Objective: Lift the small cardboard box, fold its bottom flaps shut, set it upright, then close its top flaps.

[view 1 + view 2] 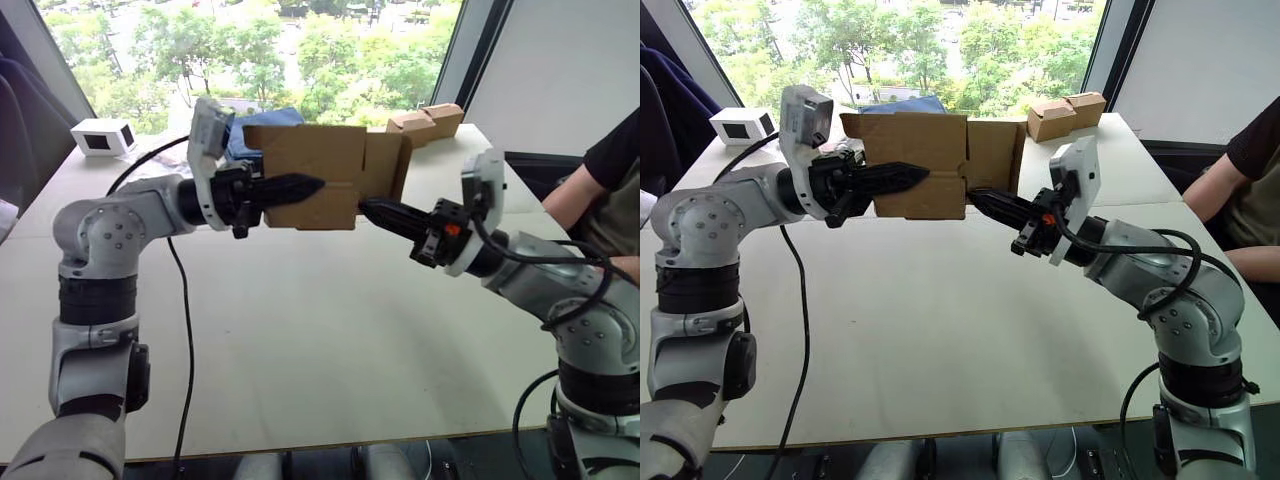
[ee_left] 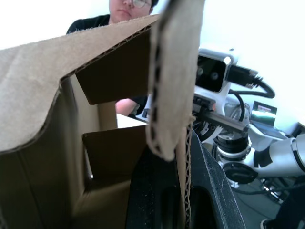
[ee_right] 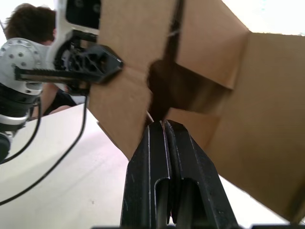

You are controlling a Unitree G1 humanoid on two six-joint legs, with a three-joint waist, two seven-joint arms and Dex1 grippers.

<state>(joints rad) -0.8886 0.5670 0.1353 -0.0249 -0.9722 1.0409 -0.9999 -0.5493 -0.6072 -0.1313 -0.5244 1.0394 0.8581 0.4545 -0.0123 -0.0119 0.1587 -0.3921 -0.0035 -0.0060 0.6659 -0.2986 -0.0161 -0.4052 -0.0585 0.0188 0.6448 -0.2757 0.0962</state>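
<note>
The small cardboard box is held in the air above the far half of the surface, between the 2 arms. The left claw is clamped on a cardboard panel of the box, the wall pinched between its fingers as the left wrist view shows. The right claw is narrow, its 2 fingers pressed together, with the tips at the box's lower edge beside an open flap; whether they pinch cardboard cannot be told.

Progress, as judged: the lift is done. The flaps stand open and the interior is visible, so folding the bottom shut appears barely begun; setting the box upright and closing the top flaps remain.

The surface is a pale tabletop. At its far left corner sits a small white box; at its far right corner, 2 joined tan boxes. A blue cloth lies behind the held box. Windows with green trees lie beyond, and a person sits at the right edge.
</note>
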